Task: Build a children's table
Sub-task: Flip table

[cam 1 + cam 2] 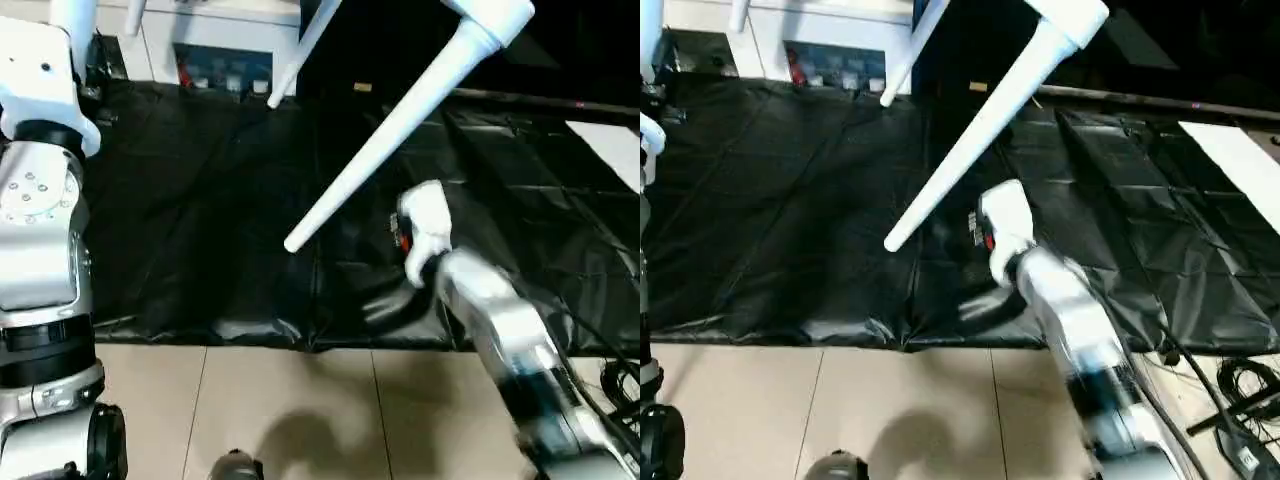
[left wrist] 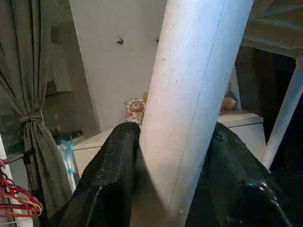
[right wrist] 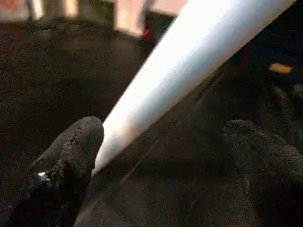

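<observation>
The children's table hangs tilted above the work table, and a corner socket of its white tabletop shows at the top. One long tapered leg slants down to its tip. Two more legs show at the back. In the left wrist view my left gripper is shut on a thick white leg, with one black finger on each side. My right gripper is open at the slanting leg's tip, which is still clear of the fingers. My right wrist sits just right of that tip.
A black sheet covers the work table, with pale tiles in front of it. A white cabinet stands at the back. A white board and cables lie at the right. A curtain shows in the left wrist view.
</observation>
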Available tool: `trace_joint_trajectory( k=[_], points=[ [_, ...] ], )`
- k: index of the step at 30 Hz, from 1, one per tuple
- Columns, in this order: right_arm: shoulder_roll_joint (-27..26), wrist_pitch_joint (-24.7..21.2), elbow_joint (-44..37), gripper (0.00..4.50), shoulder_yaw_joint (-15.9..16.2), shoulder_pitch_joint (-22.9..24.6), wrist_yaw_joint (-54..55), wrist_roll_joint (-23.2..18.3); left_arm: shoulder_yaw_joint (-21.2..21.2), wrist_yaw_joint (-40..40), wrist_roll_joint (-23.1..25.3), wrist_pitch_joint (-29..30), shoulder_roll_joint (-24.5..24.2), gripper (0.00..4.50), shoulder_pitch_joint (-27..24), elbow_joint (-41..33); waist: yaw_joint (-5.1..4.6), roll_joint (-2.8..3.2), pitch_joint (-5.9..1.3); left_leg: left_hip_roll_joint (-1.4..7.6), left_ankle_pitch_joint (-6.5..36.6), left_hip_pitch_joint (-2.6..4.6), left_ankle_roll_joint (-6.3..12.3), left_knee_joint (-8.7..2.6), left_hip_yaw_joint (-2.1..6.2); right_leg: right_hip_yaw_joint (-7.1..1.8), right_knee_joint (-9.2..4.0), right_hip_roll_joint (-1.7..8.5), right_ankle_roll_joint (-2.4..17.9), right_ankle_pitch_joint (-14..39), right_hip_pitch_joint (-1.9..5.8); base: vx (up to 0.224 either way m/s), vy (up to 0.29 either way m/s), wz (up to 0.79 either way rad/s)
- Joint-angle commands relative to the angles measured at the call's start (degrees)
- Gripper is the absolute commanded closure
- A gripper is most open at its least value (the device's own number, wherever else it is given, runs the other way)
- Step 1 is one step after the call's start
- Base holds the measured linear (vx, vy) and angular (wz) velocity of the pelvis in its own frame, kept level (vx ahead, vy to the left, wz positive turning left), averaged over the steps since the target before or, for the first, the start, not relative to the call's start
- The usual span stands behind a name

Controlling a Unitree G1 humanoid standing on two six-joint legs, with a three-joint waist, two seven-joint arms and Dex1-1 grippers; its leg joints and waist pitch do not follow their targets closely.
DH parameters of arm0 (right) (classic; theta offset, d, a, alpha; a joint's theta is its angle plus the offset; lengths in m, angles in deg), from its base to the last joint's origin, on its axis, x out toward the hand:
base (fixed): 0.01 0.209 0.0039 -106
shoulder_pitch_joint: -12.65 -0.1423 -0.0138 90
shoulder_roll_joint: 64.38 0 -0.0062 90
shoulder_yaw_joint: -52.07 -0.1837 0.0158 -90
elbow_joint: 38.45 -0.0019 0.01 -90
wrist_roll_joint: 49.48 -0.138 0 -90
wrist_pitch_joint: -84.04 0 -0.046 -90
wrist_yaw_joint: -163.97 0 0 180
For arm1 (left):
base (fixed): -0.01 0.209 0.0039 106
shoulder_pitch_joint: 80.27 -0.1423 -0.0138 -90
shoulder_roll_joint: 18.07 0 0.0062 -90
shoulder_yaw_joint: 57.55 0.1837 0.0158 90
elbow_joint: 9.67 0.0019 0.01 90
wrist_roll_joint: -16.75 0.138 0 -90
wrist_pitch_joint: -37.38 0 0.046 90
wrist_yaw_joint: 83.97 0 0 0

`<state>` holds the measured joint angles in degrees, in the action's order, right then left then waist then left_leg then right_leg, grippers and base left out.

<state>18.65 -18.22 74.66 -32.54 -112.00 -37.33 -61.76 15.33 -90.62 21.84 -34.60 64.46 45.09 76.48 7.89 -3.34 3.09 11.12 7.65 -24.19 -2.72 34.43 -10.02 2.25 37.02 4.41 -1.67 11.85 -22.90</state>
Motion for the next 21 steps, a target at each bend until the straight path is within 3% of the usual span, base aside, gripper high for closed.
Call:
trace_joint_trajectory(
  k=[1,4,5,6,8,9,10,11,12,14,16,17,18,21],
  points=[
    [-1.0,4.2,7.9,0.00,-2.6,-4.5,1.5,-1.3,0.9,-0.4,-1.7,-0.5,0.4,2.62,-0.1,0.2,-0.86,1.45,-3.95,1.70,26.1,3.22,-7.08,-4.66,1.17,-1.71,-5.04,3.11,7.4,15.2,0.04,0.000,0.000,0.00],
    [-1.9,6.8,12.8,0.00,-3.0,-7.4,0.2,-1.2,1.0,-0.6,-1.8,-0.4,0.2,2.62,-0.2,0.1,-0.72,1.58,-4.02,1.75,26.0,3.38,-7.09,-4.56,1.01,-1.78,-4.91,3.06,7.8,13.0,-0.08,0.000,0.000,0.00],
    [-2.5,8.4,16.1,0.00,-3.4,-9.2,-0.2,-0.9,1.0,-0.8,-1.8,-0.2,0.1,2.62,-0.3,0.0,-0.70,1.59,-4.11,1.72,24.5,3.06,-6.86,-4.68,1.06,-1.69,-4.64,2.95,8.1,11.0,0.45,0.000,0.000,0.00],
    [-3.3,10.4,20.4,0.00,-4.1,-11.5,-1.1,-1.1,1.0,-1.0,-1.8,0.0,0.0,2.62,-0.5,-0.2,-0.71,1.36,-4.19,1.68,23.2,2.93,-6.48,-4.57,0.91,-1.69,-4.42,3.00,8.5,9.3,0.49,0.000,0.000,0.00],
    [-3.7,11.4,22.8,0.17,-4.6,-12.7,-1.6,-1.2,1.0,-1.1,-1.8,0.1,-0.1,2.62,-0.7,-0.4,-0.51,1.48,-4.24,1.74,22.3,2.94,-6.13,-4.52,0.79,-1.65,-4.43,3.06,8.9,8.8,0.56,0.000,0.000,0.00],
    [-4.4,12.7,27.0,0.27,-6.1,-15.3,-3.5,-2.4,1.0,-1.3,-1.8,0.5,-0.1,2.62,-1.7,-1.4,-0.53,1.14,-4.28,1.82,22.0,2.81,-5.73,-4.52,0.87,-1.61,-4.13,3.20,9.4,8.5,0.82,0.000,0.000,0.00],
    [-4.5,12.8,27.2,0.33,-6.2,-15.4,-3.6,-2.4,1.0,-1.3,-1.8,0.5,-0.1,2.63,-1.7,-1.5,-0.63,1.25,-4.19,1.82,21.8,2.71,-5.63,-4.59,0.84,-1.63,-4.22,3.13,9.4,8.6,0.84,0.000,0.000,0.00],
    [-4.7,13.7,28.9,0.37,-6.6,-16.4,-4.0,-2.5,1.0,-1.3,-1.8,0.6,-0.1,2.64,-2.2,-2.0,-0.56,0.93,-4.15,1.88,21.7,2.86,-5.30,-4.56,0.69,-1.63,-4.36,3.04,9.4,8.7,0.73,0.000,0.000,0.00],
    [-5.0,15.0,31.7,0.46,-7.0,-18.2,-5.0,-2.6,1.0,-1.6,-1.9,0.7,0.0,2.65,-3.2,-2.7,-0.52,1.15,-4.09,1.88,21.5,2.77,-5.27,-4.60,0.73,-1.63,-4.28,3.10,9.5,9.0,0.75,0.000,0.000,0.00],
    [-5.2,16.0,33.5,0.71,-7.0,-19.3,-6.2,-2.5,1.0,-1.8,-2.1,0.6,0.0,2.66,-4.0,-3.3,-0.52,0.72,-4.05,1.95,21.9,2.79,-5.02,-4.64,0.65,-1.61,-4.41,3.20,9.5,10.5,0.71,0.000,0.000,0.00],
    [-5.5,17.9,36.4,0.82,-7.4,-20.9,-8.5,-2.5,1.1,-2.3,-2.4,0.2,0.0,2.70,-5.0,-3.9,-0.61,0.89,-3.94,1.93,23.0,2.85,-5.03,-4.65,0.67,-1.66,-4.54,3.19,9.4,12.2,0.50,0.000,0.000,0.00],
    [-5.6,18.8,37.5,0.92,-7.6,-21.5,-9.5,-2.5,1.2,-2.5,-2.6,0.0,0.1,2.71,-5.5,-4.2,-0.60,0.43,-3.89,2.01,23.5,2.89,-4.95,-4.66,0.63,-1.70,-4.67,3.26,9.3,13.0,0.41,0.000,0.000,0.00],
    [-5.6,19.5,38.4,1.03,-7.8,-22.0,-10.1,-2.4,1.3,-2.6,-2.7,-0.2,0.1,2.73,-5.9,-4.5,-0.51,0.71,-3.89,2.08,24.0,2.89,-5.04,-4.75,0.74,-1.68,-4.68,3.34,9.2,13.6,0.42,0.000,0.000,0.00],
    [-5.6,21.3,40.2,1.16,-8.0,-22.8,-12.3,-1.7,1.7,-3.7,-3.5,-1.6,0.4,2.75,-7.3,-4.9,-0.52,0.68,-3.83,2.10,25.2,3.04,-5.53,-4.84,0.80,-1.65,-4.69,3.19,9.1,13.9,0.19,0.000,0.000,0.00]
  ],
)
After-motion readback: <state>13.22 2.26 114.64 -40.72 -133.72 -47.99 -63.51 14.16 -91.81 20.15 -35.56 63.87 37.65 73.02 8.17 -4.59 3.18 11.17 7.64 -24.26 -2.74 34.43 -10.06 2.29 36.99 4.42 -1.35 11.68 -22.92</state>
